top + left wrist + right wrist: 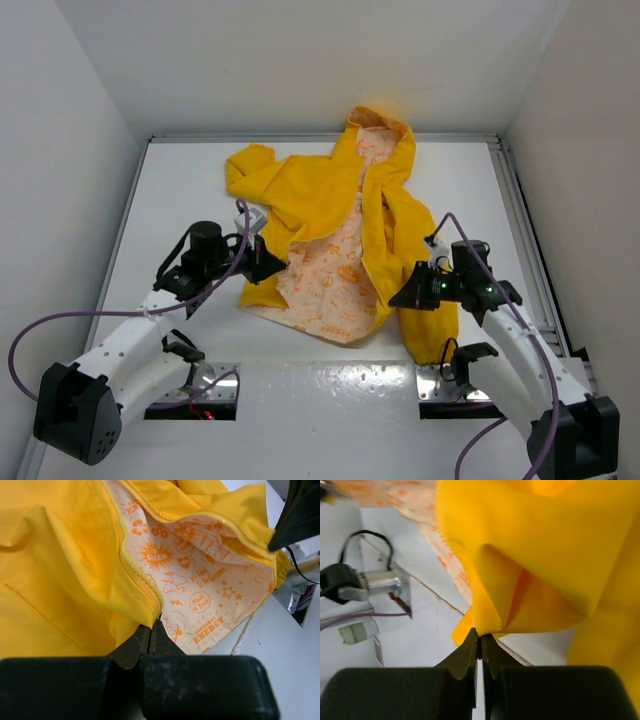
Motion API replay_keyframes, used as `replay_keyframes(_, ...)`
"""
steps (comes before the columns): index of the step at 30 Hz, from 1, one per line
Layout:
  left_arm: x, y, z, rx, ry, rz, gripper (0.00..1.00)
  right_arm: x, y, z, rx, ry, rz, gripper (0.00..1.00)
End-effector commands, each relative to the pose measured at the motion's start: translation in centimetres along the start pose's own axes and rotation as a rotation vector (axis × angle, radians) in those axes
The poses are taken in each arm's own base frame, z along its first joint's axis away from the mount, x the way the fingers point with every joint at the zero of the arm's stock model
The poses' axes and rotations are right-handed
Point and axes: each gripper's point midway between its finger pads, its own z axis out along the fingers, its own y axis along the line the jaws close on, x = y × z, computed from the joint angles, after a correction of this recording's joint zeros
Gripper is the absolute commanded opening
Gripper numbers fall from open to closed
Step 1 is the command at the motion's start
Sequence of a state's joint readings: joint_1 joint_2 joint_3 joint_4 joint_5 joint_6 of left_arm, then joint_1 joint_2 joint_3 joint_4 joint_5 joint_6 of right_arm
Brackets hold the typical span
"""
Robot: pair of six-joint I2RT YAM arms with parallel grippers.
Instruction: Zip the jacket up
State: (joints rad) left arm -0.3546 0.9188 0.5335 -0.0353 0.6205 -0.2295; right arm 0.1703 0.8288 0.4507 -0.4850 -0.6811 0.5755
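The yellow jacket (300, 190) lies open on the white table, hood at the back, its orange-printed white lining (330, 270) showing. My left gripper (272, 262) is shut on the bottom corner of the left front panel, right at the foot of the zipper teeth (127, 560); the left wrist view shows yellow hem pinched in the left gripper (152, 625). My right gripper (400, 295) is starting to open at the lower part of the right front panel; in the right wrist view a fold of yellow cloth (545, 555) is at the fingertips of the right gripper (481, 636). The two zipper edges lie apart.
White walls close in the table on three sides, with a metal rail (520, 220) along the right. Metal mounting plates (190, 390) (450, 385) sit at the near edge by the arm bases. The jacket's right sleeve (435, 330) hangs down beside the right arm.
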Motion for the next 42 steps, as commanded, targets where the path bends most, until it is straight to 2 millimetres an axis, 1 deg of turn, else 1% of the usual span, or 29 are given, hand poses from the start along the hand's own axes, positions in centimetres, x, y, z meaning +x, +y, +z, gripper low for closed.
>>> replay_keyframes(1,-1.1,-0.9,0.0,0.034,-0.044,0.040,0.00,3.3,-2.9,0.0,0.137,0.067,0.140,0.05)
replay_keyframes(2,-1.2,-0.7,0.0,0.024,-0.046,0.039,0.00,3.2,-2.9,0.0,0.141,0.065,0.137,0.20)
replay_keyframes(3,-1.2,-0.7,0.0,0.024,-0.046,0.039,0.00,2.4,-2.4,-0.3,0.130,0.063,0.051,0.26)
replay_keyframes(4,-1.0,-0.4,0.1,0.014,-0.040,0.034,0.00,3.2,-2.7,-0.5,0.157,0.121,0.062,0.31)
replay_keyframes(5,-1.0,-0.4,0.1,0.013,-0.040,0.043,0.00,4.4,-3.0,-0.9,0.185,0.199,0.082,0.41)
replay_keyframes(6,-0.8,-0.4,0.1,0.012,-0.033,0.038,0.00,4.0,-2.9,-1.4,0.185,0.226,-0.010,0.45)
replay_keyframes(7,-1.3,-0.5,0.1,0.013,-0.041,0.044,0.00,5.1,-2.8,-2.4,0.212,0.314,0.026,0.50)
replay_keyframes(8,-1.3,-0.4,0.1,0.013,-0.041,0.055,0.00,5.1,-3.0,-2.7,0.210,0.353,-0.011,0.59)
replay_keyframes(9,-1.1,-0.2,0.0,0.003,-0.035,0.049,0.00,4.3,-2.6,-2.9,0.189,0.367,-0.076,0.65)
replay_keyframes(10,-1.1,-0.2,0.0,0.003,-0.035,0.049,0.00,3.9,-2.0,-3.6,0.190,0.393,-0.091,0.69)
replay_keyframes(11,-1.1,-0.2,0.0,0.003,-0.035,0.058,0.00,2.6,-1.6,-3.8,0.176,0.383,-0.169,0.71)
replay_keyframes(12,-1.0,-0.5,0.1,0.011,-0.032,0.061,0.00,2.5,-1.9,-3.5,0.172,0.416,-0.180,0.71)
replay_keyframes(13,-1.1,-0.3,0.1,0.001,-0.034,0.061,0.00,1.0,-1.3,-3.8,0.148,0.407,-0.290,0.71)
replay_keyframes(14,-1.1,-0.3,0.1,0.000,-0.034,0.061,0.00,0.6,-1.2,-3.8,0.144,0.416,-0.301,0.69)
replay_keyframes(15,-1.1,-0.3,0.1,0.000,-0.034,0.061,0.00,0.8,-1.4,-3.2,0.133,0.463,-0.281,0.60)
replay_keyframes(16,-1.1,-0.3,0.1,0.000,-0.034,0.061,0.00,1.3,-1.2,-3.4,0.121,0.509,-0.283,0.56)
replay_keyframes(17,-1.1,-0.3,0.1,0.000,-0.034,0.061,0.00,0.6,-0.4,-3.1,0.096,0.513,-0.283,0.52)
replay_keyframes(18,-1.5,-0.4,0.1,0.001,-0.041,0.066,0.00,0.9,-0.3,-2.9,0.090,0.541,-0.262,0.48)
replay_keyframes(21,-1.3,-0.1,0.1,-0.009,-0.035,0.070,0.00,2.5,0.0,-2.2,0.083,0.587,-0.251,0.47)
replay_keyframes(23,-1.3,-0.1,0.1,-0.009,-0.035,0.070,0.00,4.0,-0.5,-2.1,0.115,0.633,-0.272,0.51)
replay_keyframes(24,-1.3,-0.1,0.1,-0.009,-0.035,0.070,0.00,4.3,-0.9,-1.8,0.141,0.631,-0.249,0.56)
replay_keyframes(26,-1.3,-0.1,0.1,-0.009,-0.035,0.070,0.00,5.2,-1.5,-1.5,0.161,0.648,-0.213,0.56)
replay_keyframes(27,-1.3,-0.1,0.1,-0.009,-0.035,0.070,0.00,4.7,-2.0,-1.0,0.185,0.620,-0.238,0.56)
replay_keyframes(28,-1.3,-0.1,0.1,-0.009,-0.035,0.070,0.00,4.7,-2.3,-0.8,0.194,0.616,-0.240,0.60)
replay_keyframes(31,-1.3,-0.1,0.1,-0.009,-0.035,0.070,0.00,4.0,-3.4,-0.1,0.245,0.572,-0.238,0.65)
replay_keyframes(33,-1.4,0.0,0.1,-0.018,-0.036,0.070,0.00,3.6,-3.7,0.7,0.253,0.530,-0.229,0.66)
replay_keyframes(34,-1.4,0.0,0.1,-0.018,-0.036,0.070,0.00,3.7,-4.0,0.8,0.258,0.526,-0.216,0.66)
replay_keyframes(36,-1.4,0.0,0.1,-0.018,-0.036,0.070,0.00,3.2,-3.8,1.4,0.247,0.489,-0.222,0.66)
replay_keyframes(42,-1.1,0.0,0.0,-0.018,-0.036,0.070,0.00,3.2,-3.5,1.7,0.222,0.470,-0.207,0.65)
